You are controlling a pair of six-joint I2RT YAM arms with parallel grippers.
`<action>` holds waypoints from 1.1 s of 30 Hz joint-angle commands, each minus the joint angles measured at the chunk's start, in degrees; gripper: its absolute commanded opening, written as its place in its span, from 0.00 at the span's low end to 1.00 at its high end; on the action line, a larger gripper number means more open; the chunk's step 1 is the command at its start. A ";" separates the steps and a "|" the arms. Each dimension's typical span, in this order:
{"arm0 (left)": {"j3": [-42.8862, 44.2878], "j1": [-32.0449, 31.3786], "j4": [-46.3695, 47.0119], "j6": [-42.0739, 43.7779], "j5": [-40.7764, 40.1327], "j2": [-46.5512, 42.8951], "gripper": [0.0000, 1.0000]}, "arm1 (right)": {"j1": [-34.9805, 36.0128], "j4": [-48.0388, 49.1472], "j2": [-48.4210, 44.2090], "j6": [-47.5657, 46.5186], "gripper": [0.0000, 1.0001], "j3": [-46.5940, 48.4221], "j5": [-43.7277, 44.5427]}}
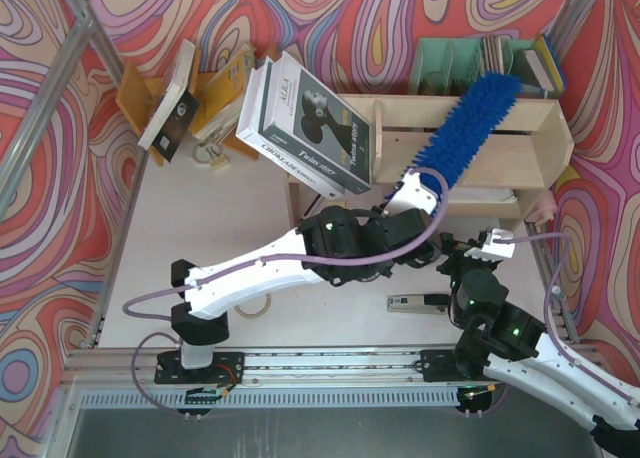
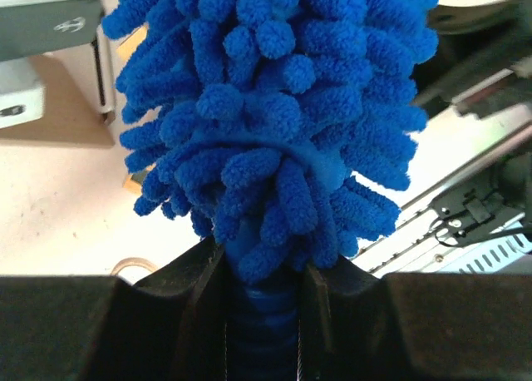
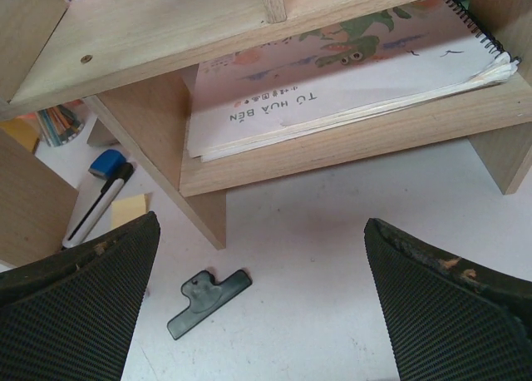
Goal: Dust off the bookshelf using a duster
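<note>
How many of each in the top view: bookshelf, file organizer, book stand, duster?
bookshelf: 1
green file organizer: 1
orange book stand: 1
duster: 1
Total: 4

White table (image 1: 190, 218) w/ bookshelf (image 1: 530, 143) standing on it; black clip (image 3: 208, 302), marker (image 3: 98, 205), yellow sticky note (image 3: 126, 210) near its leg.

Bright blue duster (image 1: 478, 128), pale plywood bookshelf (image 1: 520, 153).
</note>
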 commanded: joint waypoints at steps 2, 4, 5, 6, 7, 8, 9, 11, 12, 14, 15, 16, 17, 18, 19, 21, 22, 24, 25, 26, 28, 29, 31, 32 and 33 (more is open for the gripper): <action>7.76 -3.60 -1.34 3.78 -1.87 1.94 0.00 | 0.00 0.09 0.12 0.42 0.99 0.58 1.56; 7.87 -4.84 -0.23 4.68 -3.06 0.84 0.00 | 0.02 0.08 0.10 0.44 0.99 0.56 1.56; 7.63 -5.80 0.67 5.36 -3.94 0.24 0.00 | 0.04 0.08 0.12 0.45 0.99 0.55 1.56; 7.27 -6.48 1.69 6.15 -4.74 -0.57 0.00 | 0.00 0.08 0.13 0.42 0.99 0.57 1.56; 6.42 -6.87 2.75 6.97 -5.09 -1.59 0.00 | 0.00 0.06 0.13 0.47 0.99 0.58 1.52; 4.96 -7.03 4.65 7.83 -4.95 -2.66 0.00 | 0.01 0.07 0.13 0.45 0.99 0.60 1.48; 2.85 -7.00 7.02 8.71 -5.35 -3.99 0.00 | 0.04 0.06 0.13 0.52 0.99 0.57 1.50; -0.51 -6.27 10.32 9.98 -6.54 -6.24 0.00 | 0.01 0.06 0.13 0.50 0.99 0.62 1.43; -0.99 -5.26 10.67 9.96 -5.83 -6.59 0.00 | 0.02 -0.04 0.17 0.58 0.99 0.64 1.40; -0.85 -2.42 10.16 8.84 -2.99 -6.70 0.00 | 0.05 -0.25 0.05 0.72 0.99 0.64 1.38; -0.88 -1.37 10.24 8.99 -1.82 -6.55 0.00 | 0.02 -0.34 0.04 0.84 0.98 0.64 1.38; -0.79 -0.86 10.48 9.70 -1.64 -6.29 0.00 | 0.04 -0.35 0.06 0.83 0.99 0.64 1.39; -0.22 -0.54 10.33 10.85 -1.85 -5.69 0.00 | -0.01 -0.36 0.04 0.87 0.99 0.65 1.39; 1.12 -0.19 9.82 11.70 -1.35 -4.82 0.00 | 0.04 -0.36 0.04 0.80 0.99 0.64 1.39; 2.52 0.39 9.28 12.44 -0.46 -3.79 0.00 | 0.04 -0.36 0.12 0.85 0.99 0.64 1.46; 5.70 1.46 7.90 13.66 1.28 -1.59 0.00 | 0.02 -0.36 0.13 0.80 0.99 0.65 1.55; 7.23 2.11 7.42 14.46 2.75 -0.59 0.00 | -0.01 -0.36 0.17 0.86 0.99 0.69 1.58; 10.37 3.21 6.28 16.05 5.65 1.87 0.00 | 0.04 -0.44 0.17 0.85 0.99 0.64 1.56; 12.09 3.63 5.83 17.00 7.11 3.15 0.00 | 0.03 -0.51 0.21 0.93 0.99 0.69 1.56; 14.02 4.04 5.39 17.71 7.53 4.09 0.00 | 0.03 -0.57 0.22 1.03 0.99 0.72 1.56; 16.69 5.10 4.52 18.45 9.35 6.21 0.00 | 0.03 -0.76 0.22 1.22 0.99 0.73 1.65; 17.59 5.74 4.19 18.71 10.83 7.07 0.00 | 0.04 -0.79 0.22 1.20 0.99 0.80 1.64; 17.81 7.20 4.37 19.02 13.13 7.97 0.00 | 0.05 -0.80 0.24 1.26 0.99 0.76 1.65; 17.78 7.66 4.55 19.40 14.29 8.28 0.00 | 0.05 -0.80 0.30 1.29 0.99 0.75 1.65; 17.69 8.16 4.73 19.64 15.01 8.76 0.00 | 0.03 -0.78 0.29 1.25 0.99 0.78 1.57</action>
